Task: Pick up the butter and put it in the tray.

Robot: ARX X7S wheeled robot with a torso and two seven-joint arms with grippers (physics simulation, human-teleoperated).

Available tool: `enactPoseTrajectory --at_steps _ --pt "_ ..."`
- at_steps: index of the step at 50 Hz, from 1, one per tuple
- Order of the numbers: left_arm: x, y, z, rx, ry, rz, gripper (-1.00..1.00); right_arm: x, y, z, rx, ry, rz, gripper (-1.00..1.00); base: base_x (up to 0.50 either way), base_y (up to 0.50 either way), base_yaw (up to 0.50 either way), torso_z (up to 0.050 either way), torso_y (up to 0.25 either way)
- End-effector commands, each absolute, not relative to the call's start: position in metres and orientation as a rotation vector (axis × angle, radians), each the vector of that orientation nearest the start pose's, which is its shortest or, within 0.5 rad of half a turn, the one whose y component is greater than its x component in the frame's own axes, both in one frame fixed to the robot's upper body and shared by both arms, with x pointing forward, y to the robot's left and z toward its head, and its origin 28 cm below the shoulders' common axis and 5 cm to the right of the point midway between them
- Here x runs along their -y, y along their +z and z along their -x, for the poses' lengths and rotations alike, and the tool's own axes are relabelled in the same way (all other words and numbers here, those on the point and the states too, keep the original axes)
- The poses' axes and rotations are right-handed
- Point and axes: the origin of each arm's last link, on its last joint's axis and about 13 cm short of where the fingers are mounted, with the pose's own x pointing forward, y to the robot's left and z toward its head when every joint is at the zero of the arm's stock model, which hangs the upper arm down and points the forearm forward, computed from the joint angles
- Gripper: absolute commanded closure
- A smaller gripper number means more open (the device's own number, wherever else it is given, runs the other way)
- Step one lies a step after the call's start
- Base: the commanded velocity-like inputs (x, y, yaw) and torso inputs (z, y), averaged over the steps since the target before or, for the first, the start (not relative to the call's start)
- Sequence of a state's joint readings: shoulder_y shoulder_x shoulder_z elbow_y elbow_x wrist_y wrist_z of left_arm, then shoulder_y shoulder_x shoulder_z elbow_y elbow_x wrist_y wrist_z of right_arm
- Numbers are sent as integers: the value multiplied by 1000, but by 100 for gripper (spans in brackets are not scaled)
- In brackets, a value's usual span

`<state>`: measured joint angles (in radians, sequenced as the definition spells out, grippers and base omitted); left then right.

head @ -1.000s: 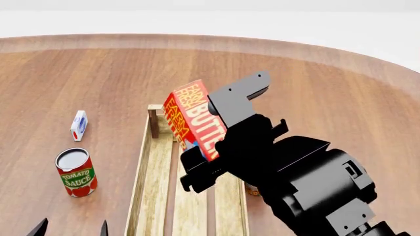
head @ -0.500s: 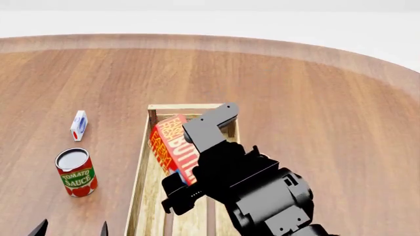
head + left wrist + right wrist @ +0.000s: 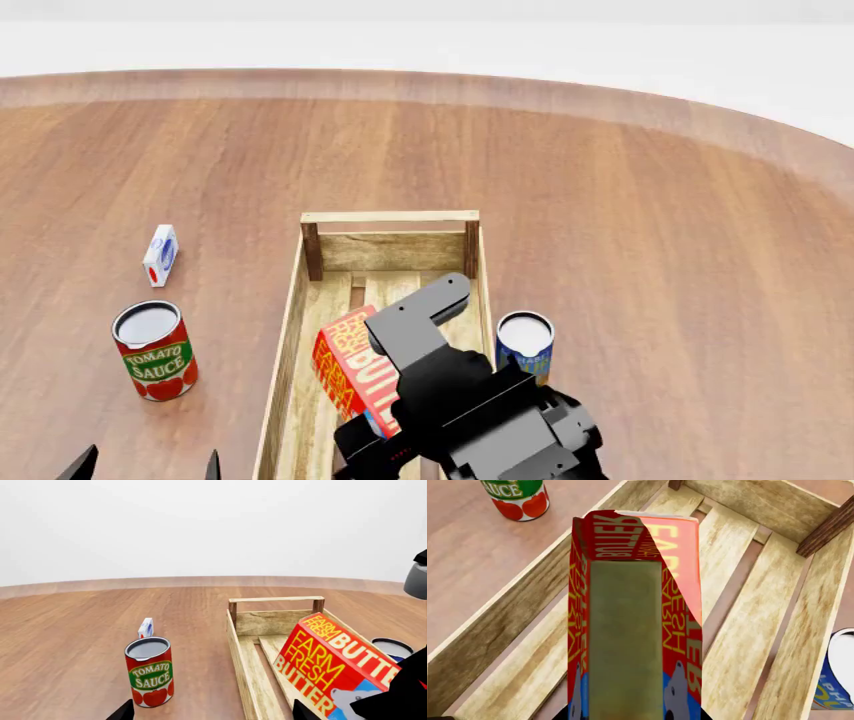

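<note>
The butter (image 3: pixel 350 368), a red-and-orange carton, is tilted and sits low inside the tray (image 3: pixel 284 350), a long wooden slatted crate. My right gripper (image 3: pixel 384 388) is shut on the butter, one finger on each side. In the right wrist view the butter (image 3: pixel 627 625) stands over the tray's slats (image 3: pixel 747 630), with my right gripper (image 3: pixel 634 716) at its base. In the left wrist view the butter (image 3: pixel 327 665) leans inside the tray (image 3: pixel 273 600). I cannot tell whether it touches the slats. My left gripper (image 3: pixel 144 468) is open and empty, left of the tray; it also shows in its own wrist view (image 3: pixel 213 713).
A tomato sauce can (image 3: pixel 154 350) stands left of the tray and a small white-blue carton (image 3: pixel 160 254) lies beyond it. A blue can (image 3: pixel 525 345) stands against the tray's right wall. The round wooden table's edge (image 3: pixel 747 130) curves at the far right.
My right gripper has carried the butter down and back toward me, from above the tray's far end to low between its walls. The blue can has come into view.
</note>
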<state>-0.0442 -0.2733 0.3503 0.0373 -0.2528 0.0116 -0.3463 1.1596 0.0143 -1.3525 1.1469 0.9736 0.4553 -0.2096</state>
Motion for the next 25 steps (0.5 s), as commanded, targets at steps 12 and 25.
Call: enactPoseTrajectory --at_steps 12,25 --pt "-200 19 -208 2 -3 -18 -100 51 79 -376 -733 615 367 -100 0 0 0 0 1" --pt "-200 20 -209 4 -5 -18 -100 52 84 -378 -732 618 368 -100 0 0 0 0 0"
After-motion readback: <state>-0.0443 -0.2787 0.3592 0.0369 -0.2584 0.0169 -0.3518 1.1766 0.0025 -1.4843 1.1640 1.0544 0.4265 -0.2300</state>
